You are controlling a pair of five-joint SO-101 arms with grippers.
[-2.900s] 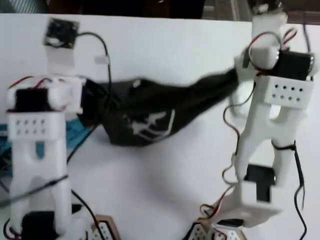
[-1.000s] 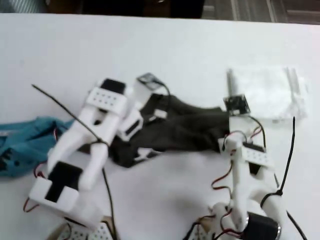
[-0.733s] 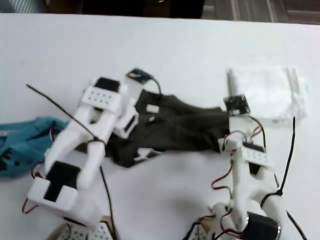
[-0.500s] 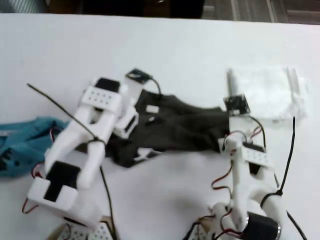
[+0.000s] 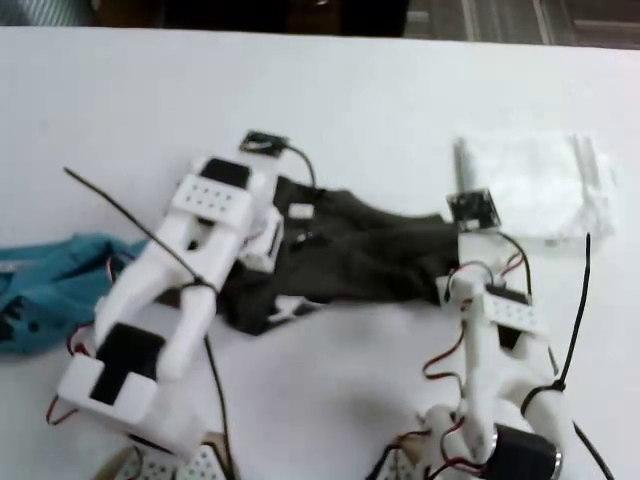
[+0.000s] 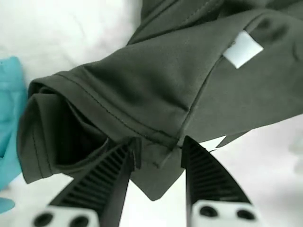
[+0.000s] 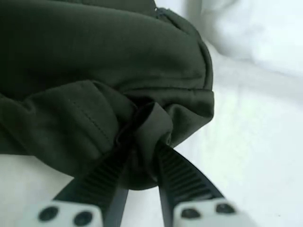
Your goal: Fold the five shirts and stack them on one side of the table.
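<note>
left gripper (image 6: pixel 156 150): partly open, straddling hem of dark shirt (image 6: pixel 156 85) | right gripper (image 7: pixel 144 142): pinched narrow on a dark shirt fold

Dark shirt (image 5: pixel 360 255), teal shirt (image 5: pixel 50 285), white table (image 5: pixel 330 90)

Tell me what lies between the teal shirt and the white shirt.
The dark shirt lies crumpled between the teal shirt and the white shirt; the high view shows it.

White surface (image 5: pixel 380 90); dark strip of room past its far edge (image 5: pixel 300 12); grey ribbed object at far corner (image 5: pixel 40 10).
</note>
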